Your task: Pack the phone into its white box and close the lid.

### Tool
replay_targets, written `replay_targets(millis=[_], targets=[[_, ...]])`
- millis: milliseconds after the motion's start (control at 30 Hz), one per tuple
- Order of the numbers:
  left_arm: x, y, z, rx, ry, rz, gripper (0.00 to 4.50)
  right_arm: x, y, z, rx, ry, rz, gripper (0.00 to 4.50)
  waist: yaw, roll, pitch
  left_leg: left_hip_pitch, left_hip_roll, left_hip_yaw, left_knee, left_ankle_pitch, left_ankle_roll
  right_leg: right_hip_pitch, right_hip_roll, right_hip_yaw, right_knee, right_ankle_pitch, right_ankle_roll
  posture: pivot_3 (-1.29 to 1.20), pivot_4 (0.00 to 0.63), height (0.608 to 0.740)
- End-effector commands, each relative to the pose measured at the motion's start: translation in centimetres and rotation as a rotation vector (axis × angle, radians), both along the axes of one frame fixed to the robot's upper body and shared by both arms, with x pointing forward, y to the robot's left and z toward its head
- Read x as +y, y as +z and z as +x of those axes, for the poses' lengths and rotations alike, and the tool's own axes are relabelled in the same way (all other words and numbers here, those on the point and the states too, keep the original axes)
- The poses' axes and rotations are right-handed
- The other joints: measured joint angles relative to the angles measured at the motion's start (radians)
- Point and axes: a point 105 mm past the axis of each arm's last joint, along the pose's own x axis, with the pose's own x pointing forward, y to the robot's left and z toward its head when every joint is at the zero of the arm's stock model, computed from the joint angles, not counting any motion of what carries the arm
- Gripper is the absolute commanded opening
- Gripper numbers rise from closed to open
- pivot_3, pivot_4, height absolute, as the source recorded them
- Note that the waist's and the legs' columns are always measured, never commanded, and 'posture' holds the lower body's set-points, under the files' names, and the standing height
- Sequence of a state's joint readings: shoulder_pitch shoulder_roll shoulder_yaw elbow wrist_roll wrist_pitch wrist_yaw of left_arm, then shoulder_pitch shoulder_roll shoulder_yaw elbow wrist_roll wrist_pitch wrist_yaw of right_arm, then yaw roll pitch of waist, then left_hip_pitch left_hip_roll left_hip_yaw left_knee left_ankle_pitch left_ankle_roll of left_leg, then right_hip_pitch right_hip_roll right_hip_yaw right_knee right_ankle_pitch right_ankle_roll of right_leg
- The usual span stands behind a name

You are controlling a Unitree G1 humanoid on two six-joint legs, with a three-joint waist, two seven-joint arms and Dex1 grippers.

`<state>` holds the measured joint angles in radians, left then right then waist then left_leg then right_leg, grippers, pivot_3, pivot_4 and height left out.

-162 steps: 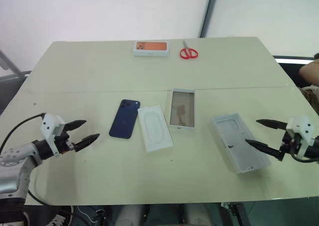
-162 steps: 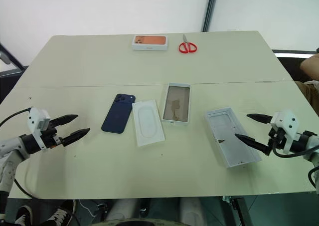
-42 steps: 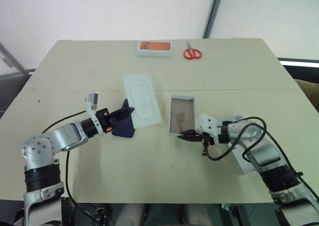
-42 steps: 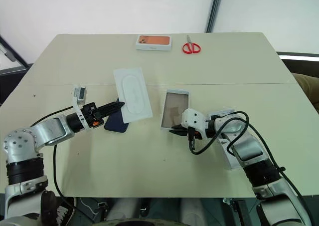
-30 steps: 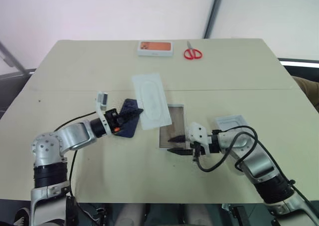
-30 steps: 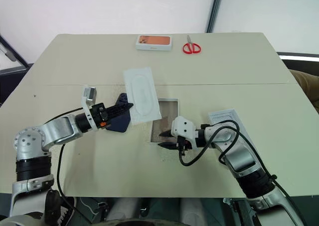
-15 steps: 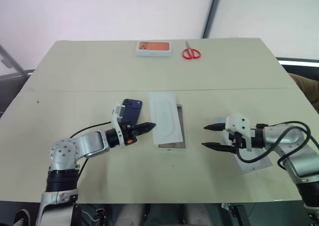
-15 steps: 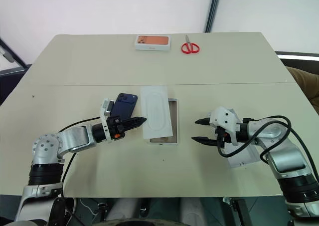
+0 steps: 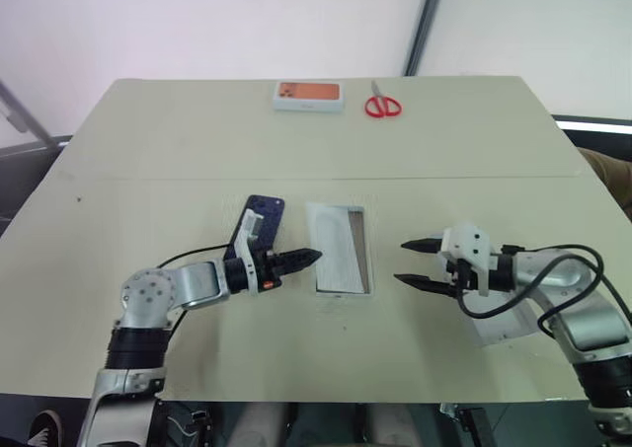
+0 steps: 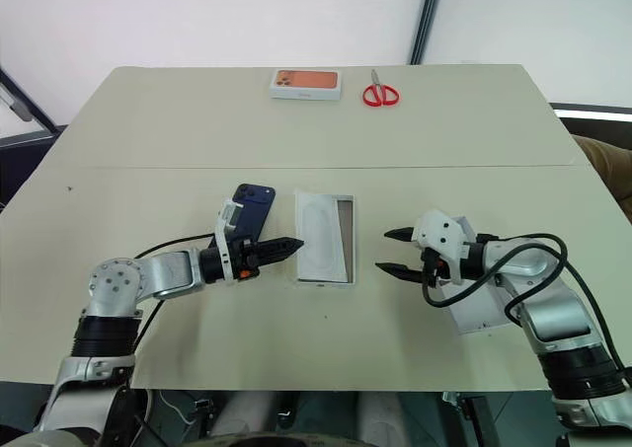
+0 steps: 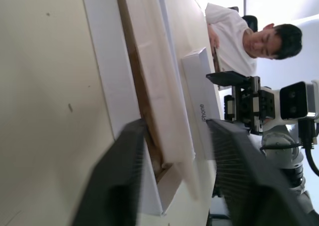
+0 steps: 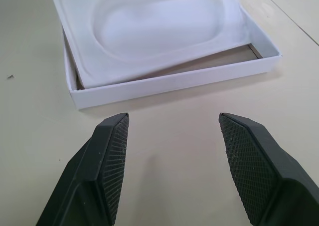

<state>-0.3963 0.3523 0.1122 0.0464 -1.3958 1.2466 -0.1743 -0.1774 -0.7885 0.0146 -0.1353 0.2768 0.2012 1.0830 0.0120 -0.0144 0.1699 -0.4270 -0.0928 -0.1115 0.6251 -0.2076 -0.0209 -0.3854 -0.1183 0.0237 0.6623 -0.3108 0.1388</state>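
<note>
On the left of the table the phone [image 10: 249, 210] lies flat, outside its package, just behind the left gripper [image 10: 286, 245], whose fingers are parted and hold nothing. Their tips sit at the near left edge of the white box [image 10: 323, 237], where a flat white insert [image 12: 149, 26] rests tilted, one side riding on the rim instead of seated. To the right, the right gripper [image 10: 391, 252] hovers with its fingers spread and empty, aimed at the box. The lid [image 10: 482, 311] lies behind it, partly hidden. The risk: if the insert stays crooked, the phone may not sit level, and a nudge could slide the light box away.
</note>
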Motion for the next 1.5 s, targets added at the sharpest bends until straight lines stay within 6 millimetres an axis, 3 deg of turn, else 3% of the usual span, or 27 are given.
replay_targets(millis=[33, 67, 233, 433, 533, 667, 700, 867, 1033, 1500], targets=[[-0.3, 1.1, 0.4, -0.052, 0.002, -0.006, 4.12, 0.7, 0.9, -0.1, -0.053, 0.029, 0.006, 3.04, 0.0, 0.0, 0.0, 0.0, 0.0, 0.0, 0.0, 0.0, 0.0, 0.0, 0.0, 0.0, 0.0, 0.0, 0.0, 0.0, 0.15, 0.74], [-0.3, 1.2, 0.4, -0.053, -0.005, -0.012, 4.47, 0.8, 0.9, -0.1, -0.056, 0.03, 0.006, 3.04, -0.001, 0.0, 0.0, 0.0, 0.0, 0.0, 0.0, 0.0, 0.0, 0.0, 0.0, 0.0, 0.0, 0.0, 0.0, 0.0, 0.15, 0.74], [-0.1, 2.1, -0.3, -0.113, -0.051, 0.023, 4.47, 2.1, 2.2, 0.8, -0.102, 0.037, 0.066, 3.04, -0.008, 0.0, 0.0, 0.0, 0.0, 0.0, 0.0, 0.0, 0.0, 0.0, 0.0, 0.0, 0.0, 0.0, 0.0, 0.0, 0.15, 0.74], [1.5, 2.9, 0.4, -0.225, 0.01, 0.102, 4.47, 4.8, 4.9, 2.2, -0.181, 0.034, 0.202, 3.04, -0.007, 0.0, 0.0, 0.0, 0.0, 0.0, -0.002, 0.001, -0.001, -0.001, 0.0, 0.0, 0.0, 0.0, 0.0, 0.0, 0.15, 0.74], [3.6, 3.5, 1.5, -0.362, 0.091, 0.17, 4.5, 7.0, 5.0, 2.7, -0.197, 0.055, 0.208, 2.23, -0.007, 0.0, 0.0, 0.0, 0.0, 0.0, -0.002, 0.001, -0.002, -0.001, 0.0, 0.0, 0.0, 0.0, 0.0, 0.0, 0.15, 0.74], [5.0, 3.7, 1.7, -0.462, 0.102, 0.229, 4.5, 8.7, 3.7, 2.9, -0.212, 0.076, 0.16, 0.13, -0.007, 0.0, 0.0, 0.0, 0.0, 0.0, -0.004, 0.003, -0.005, -0.003, 0.0, 0.0, 0.0, 0.0, 0.0, 0.0, 0.15, 0.74], [5.6, 3.8, 1.7, -0.532, 0.105, 0.273, 4.5, 9.1, 3.0, 3.1, -0.194, 0.068, 0.141, 0.05, -0.007, 0.0, 0.0, 0.0, 0.0, 0.0, -0.005, 0.003, -0.005, -0.003, 0.0, 0.0, 0.0, 0.0, 0.0, 0.0, 0.15, 0.74], [7.5, 4.6, 0.7, -0.717, 0.084, 0.337, 4.5, 11.1, 1.2, 3.1, -0.218, 0.118, 0.04, 0.05, -0.008, 0.0, 0.0, 0.0, 0.0, 0.0, -0.008, 0.003, -0.005, -0.004, 0.0, 0.001, -0.001, 0.0, -0.001, 0.0, 0.15, 0.74], [9.1, 4.9, 0.4, -0.796, 0.123, 0.356, 4.5, 10.8, -1.3, 2.6, -0.224, 0.171, -0.122, 0.05, -0.009, 0.0, 0.0, 0.0, 0.001, -0.001, -0.009, 0.003, -0.005, -0.005, 0.0, 0.0, -0.001, 0.0, -0.001, 0.0, 0.15, 0.74], [8.5, 4.4, 0.7, -0.803, 0.138, 0.352, 4.5, 8.3, -1.5, 2.1, -0.23, 0.24, -0.292, 0.05, -0.009, 0.0, 0.0, 0.0, 0.001, -0.001, -0.009, 0.003, -0.004, -0.004, 0.001, 0.0, -0.001, 0.0, -0.001, 0.0, 0.15, 0.74]])
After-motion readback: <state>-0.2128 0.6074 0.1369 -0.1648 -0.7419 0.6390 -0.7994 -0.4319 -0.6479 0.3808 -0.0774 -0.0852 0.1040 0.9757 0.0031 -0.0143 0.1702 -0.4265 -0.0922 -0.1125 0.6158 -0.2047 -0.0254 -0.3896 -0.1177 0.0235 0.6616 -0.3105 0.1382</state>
